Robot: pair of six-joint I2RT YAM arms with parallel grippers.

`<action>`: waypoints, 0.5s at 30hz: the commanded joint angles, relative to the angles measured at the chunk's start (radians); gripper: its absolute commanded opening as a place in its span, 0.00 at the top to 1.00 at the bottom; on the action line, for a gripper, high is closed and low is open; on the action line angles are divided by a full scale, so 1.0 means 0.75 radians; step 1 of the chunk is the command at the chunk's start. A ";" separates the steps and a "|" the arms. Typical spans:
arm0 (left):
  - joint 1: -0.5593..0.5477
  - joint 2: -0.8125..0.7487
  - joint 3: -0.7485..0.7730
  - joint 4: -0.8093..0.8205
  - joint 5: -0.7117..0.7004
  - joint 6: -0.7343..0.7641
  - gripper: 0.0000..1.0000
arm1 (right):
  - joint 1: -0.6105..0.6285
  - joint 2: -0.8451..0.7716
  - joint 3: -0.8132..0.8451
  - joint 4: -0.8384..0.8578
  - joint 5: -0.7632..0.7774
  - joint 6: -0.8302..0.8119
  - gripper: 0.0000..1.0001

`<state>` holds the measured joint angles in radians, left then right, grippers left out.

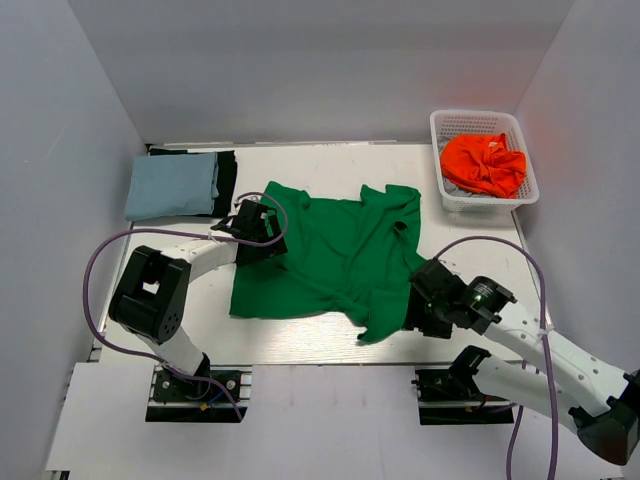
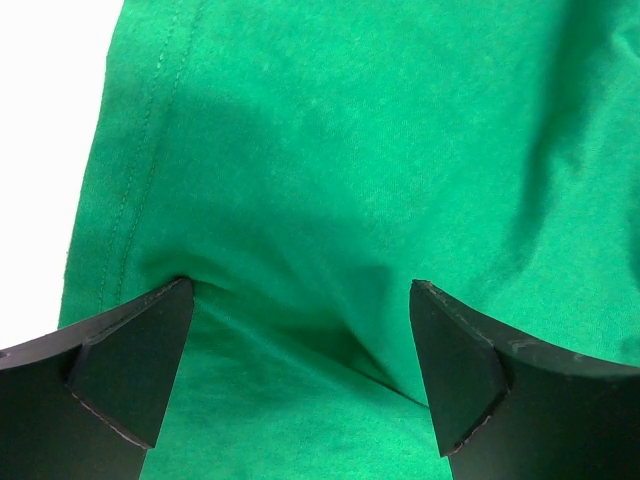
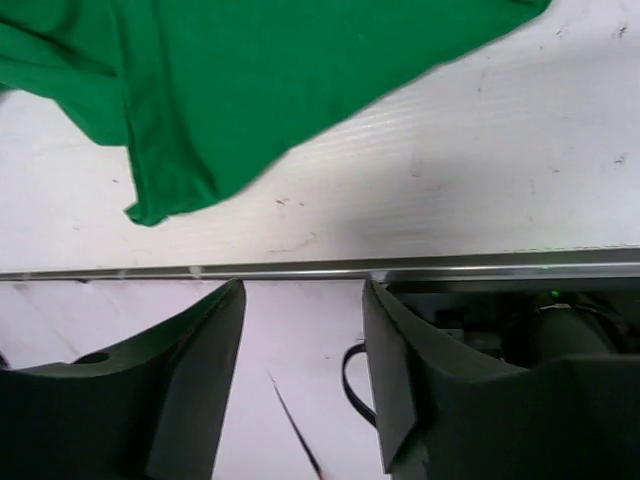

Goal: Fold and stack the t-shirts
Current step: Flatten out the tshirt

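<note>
A bright green t-shirt [image 1: 330, 255] lies spread and rumpled in the middle of the table. My left gripper [image 1: 262, 232] is at its upper left part. In the left wrist view it [image 2: 300, 300] is open, with both fingertips down on the green cloth [image 2: 350, 150] and a soft fold between them. My right gripper [image 1: 418, 303] is by the shirt's near right corner. In the right wrist view it [image 3: 305, 300] is open and empty over the table's near edge, with the shirt's corner [image 3: 160, 200] ahead of it. A folded pale blue shirt [image 1: 172, 185] lies on a black one [image 1: 227, 180] at the back left. An orange shirt [image 1: 483, 163] is crumpled in the basket.
The white mesh basket [image 1: 446, 195] stands at the back right corner. The table's metal front rail [image 3: 400, 266] runs just under my right gripper. White walls close in the left, back and right sides.
</note>
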<state>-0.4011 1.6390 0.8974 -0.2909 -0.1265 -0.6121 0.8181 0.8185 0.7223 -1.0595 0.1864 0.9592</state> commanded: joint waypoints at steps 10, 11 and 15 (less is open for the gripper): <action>0.009 -0.046 0.063 -0.215 -0.073 -0.029 0.00 | 0.003 0.440 0.153 0.390 0.224 -0.365 0.31; 0.009 -0.046 0.063 -0.216 -0.085 -0.029 0.00 | 0.001 0.479 0.198 0.412 0.267 -0.375 0.29; 0.009 -0.076 0.049 -0.228 -0.085 -0.029 0.00 | 0.006 0.791 0.303 0.533 0.285 -0.399 0.29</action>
<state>-0.4011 1.6360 0.9230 -0.4168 -0.1654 -0.6285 0.8185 1.3136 0.8745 -0.7792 0.3428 0.7071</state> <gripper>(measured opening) 0.994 0.711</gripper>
